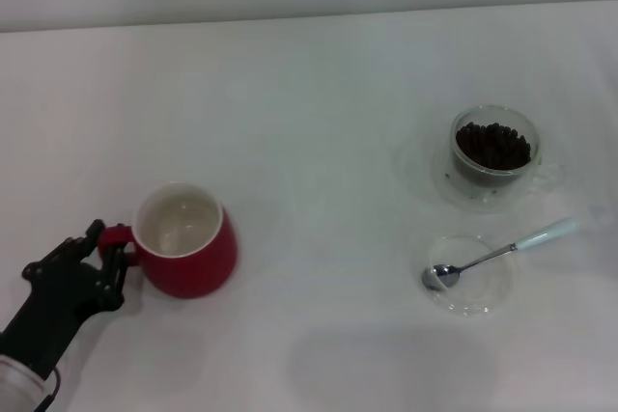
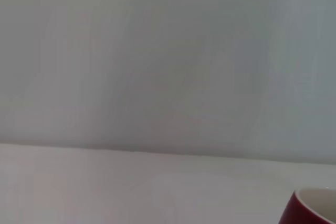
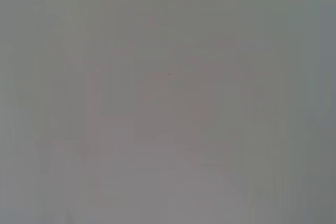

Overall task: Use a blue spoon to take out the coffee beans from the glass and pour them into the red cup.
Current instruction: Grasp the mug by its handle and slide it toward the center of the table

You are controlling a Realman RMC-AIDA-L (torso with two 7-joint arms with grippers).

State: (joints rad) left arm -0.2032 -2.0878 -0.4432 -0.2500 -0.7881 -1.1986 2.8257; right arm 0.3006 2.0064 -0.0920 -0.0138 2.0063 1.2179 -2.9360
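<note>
While the left gripper [image 1: 114,260] sits at the near left of the bench [image 1: 309,74], its fingers are set about the red loop handle of the red cup [image 1: 185,243]; whether they are actually clamped on the handle or merely beside it cannot be told. The cup stands upright with its white interior bare, and its rim also shows at the edge of the left wrist view [image 2: 315,208]. Well apart, on the right of the bench, the glass [image 1: 493,155] holds the coffee beans [image 1: 493,145], and just nearer than it the blue spoon [image 1: 497,255] lies with its metal bowl resting in a flat clear dish [image 1: 470,274]. The spoon's long axis runs obliquely, bowl toward the near left and pale handle toward the far right, overhanging the dish rim. The right gripper is not in view in any picture, and the right wrist view shows only a blank surface. Since the spoon lies on the robot's right and far from the left fingers, the right arm is judged the likely one to pick it up, approaching the free handle end.
</note>
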